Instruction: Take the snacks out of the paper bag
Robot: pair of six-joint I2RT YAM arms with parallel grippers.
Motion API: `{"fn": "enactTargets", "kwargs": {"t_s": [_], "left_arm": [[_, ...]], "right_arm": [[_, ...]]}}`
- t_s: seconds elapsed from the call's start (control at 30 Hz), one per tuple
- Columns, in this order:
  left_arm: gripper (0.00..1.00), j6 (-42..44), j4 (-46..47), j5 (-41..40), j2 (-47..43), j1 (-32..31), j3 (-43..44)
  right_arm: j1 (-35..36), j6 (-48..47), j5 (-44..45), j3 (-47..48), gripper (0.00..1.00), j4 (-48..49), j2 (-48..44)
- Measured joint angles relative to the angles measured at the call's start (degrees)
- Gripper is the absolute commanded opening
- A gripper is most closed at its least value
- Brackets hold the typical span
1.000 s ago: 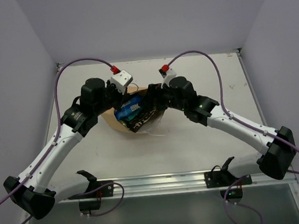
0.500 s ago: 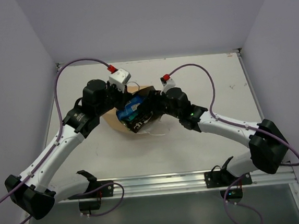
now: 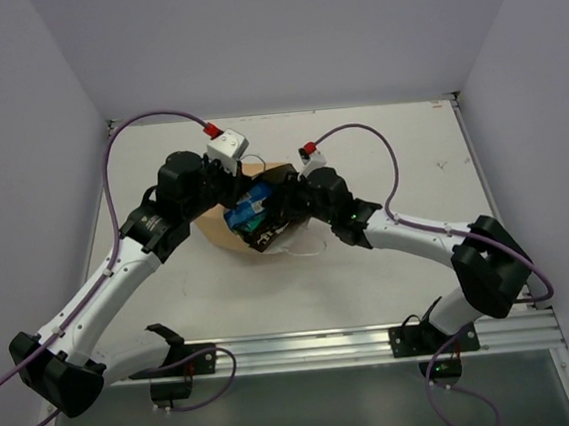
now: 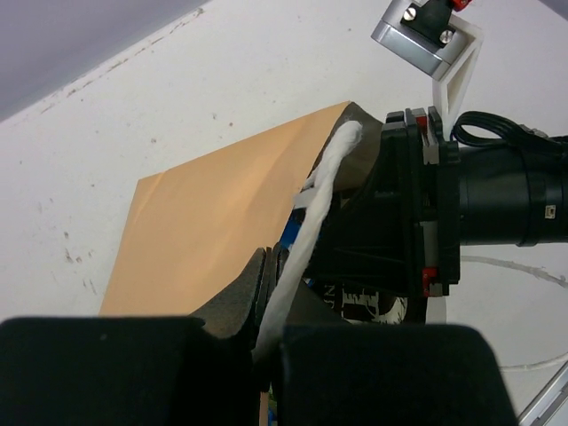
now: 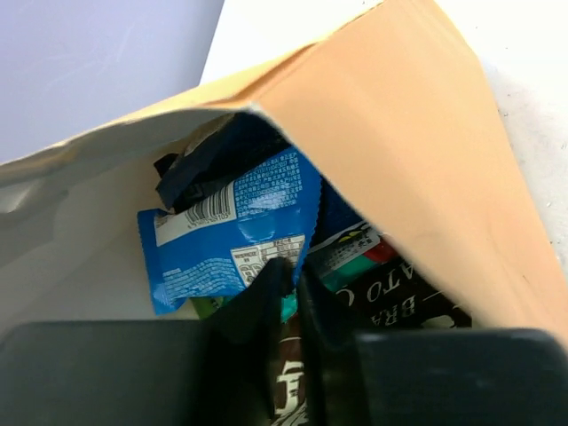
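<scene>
Now deep in the mouth of the paper bag (image 3: 218, 233), the right gripper (image 3: 280, 209) has pushed left across the table (image 3: 388, 144) over the past second. Its forearm has dropped low and stretched toward the centre. The bag lies on its side mid-table, with its opening turned to the near right. The left gripper (image 4: 271, 286) is clamped on the bag's rim and its white string handle (image 4: 312, 209), keeping the opening lifted.

Seen from the right wrist, the fingers (image 5: 266, 293) are drawn nearly together at the lower edge of the blue-white packet (image 5: 232, 238). Whether they have actually pinched the packet cannot be told. That packet sits on top of the pile inside. The brown chip bag (image 5: 404, 306) lies beneath it, toward the opening.

None of the visible snacks is outside the bag, so the unloading has barely begun. The reach appears finished. A firm pinch on the blue-white packet, then a pull out toward the near right, looks like the next step.
</scene>
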Motion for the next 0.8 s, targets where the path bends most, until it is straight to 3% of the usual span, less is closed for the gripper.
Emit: {"fn": "enactTargets", "kwargs": {"t_s": [0.03,0.2,0.4,0.67,0.8], "left_arm": [[0.00,0.13,0.00,-0.07,0.00,0.00,0.00],[0.00,1.84,-0.09,-0.48,-0.13,-0.07,0.00],[0.00,6.08,0.04,-0.66,-1.73,-0.07,-1.51],[0.00,11.06,1.55,0.02,-4.37,-0.07,-4.81],[0.00,13.49,1.79,1.07,-5.05,-0.07,-5.66]], "right_arm": [[0.00,-0.11,-0.04,0.00,0.01,-0.04,-0.26],[-0.02,-1.73,-1.49,0.28,0.00,-3.98,-5.25],[-2.16,-4.72,-2.78,0.20,0.00,-10.56,-20.59],[-20.72,-8.33,-2.14,-7.72,0.00,-18.40,-42.18],[-27.61,-9.05,-1.14,-11.41,0.00,-22.71,-46.12]]}}
